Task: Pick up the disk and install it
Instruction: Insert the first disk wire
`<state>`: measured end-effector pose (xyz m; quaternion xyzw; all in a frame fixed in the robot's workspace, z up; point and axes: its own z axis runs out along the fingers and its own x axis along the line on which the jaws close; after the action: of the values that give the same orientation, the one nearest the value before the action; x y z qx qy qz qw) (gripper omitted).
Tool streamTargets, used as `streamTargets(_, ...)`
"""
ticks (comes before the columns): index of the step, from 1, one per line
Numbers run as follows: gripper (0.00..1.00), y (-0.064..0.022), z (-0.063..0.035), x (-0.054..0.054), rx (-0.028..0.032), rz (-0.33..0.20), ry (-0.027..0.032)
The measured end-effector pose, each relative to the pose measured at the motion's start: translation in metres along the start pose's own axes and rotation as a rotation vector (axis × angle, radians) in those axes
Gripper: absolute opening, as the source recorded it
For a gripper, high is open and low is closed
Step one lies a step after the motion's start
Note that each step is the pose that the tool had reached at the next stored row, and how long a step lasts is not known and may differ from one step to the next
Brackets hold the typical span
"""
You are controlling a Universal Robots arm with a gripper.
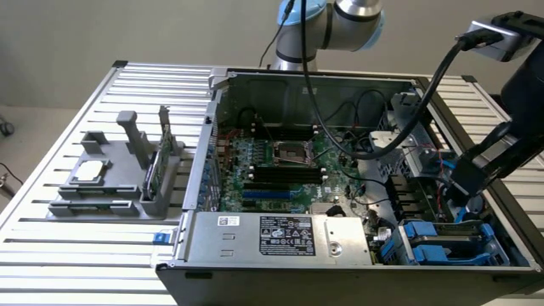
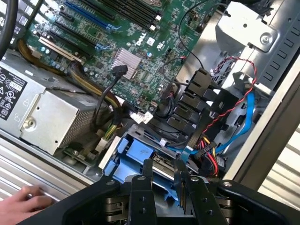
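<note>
1. The claw [image 2: 164, 165] hangs close over the disk [image 2: 138, 157], fingers [image 2: 147, 171] part-way apart; whether they pinch it I cannot tell.
2. The disk, grey metal in a blue frame, sits at the drive bay [image 1: 442, 245] in the case [image 1: 340, 290] corner, at 4 o'clock in the exterior view, just beside a tangle of cables [image 2: 206, 154].
3. A hand [image 2: 21, 202] lies by the case's outer wall, near the power supply [image 1: 285, 234].
4. The motherboard [image 1: 255, 153] lies mid-case, at 10 o'clock from the bay.
5. On the bench [image 1: 76, 255], at 9 o'clock from the case, a grey holder [image 1: 102, 191] carries a chip [image 1: 89, 169] and an upright green card [image 1: 158, 159].
</note>
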<state>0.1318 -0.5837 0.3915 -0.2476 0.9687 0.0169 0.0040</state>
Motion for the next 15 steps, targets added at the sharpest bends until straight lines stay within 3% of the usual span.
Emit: streamTargets(15, 0.33, 0.0000, 0.0000, 0.0000, 0.0019, 0.174, -0.0058)
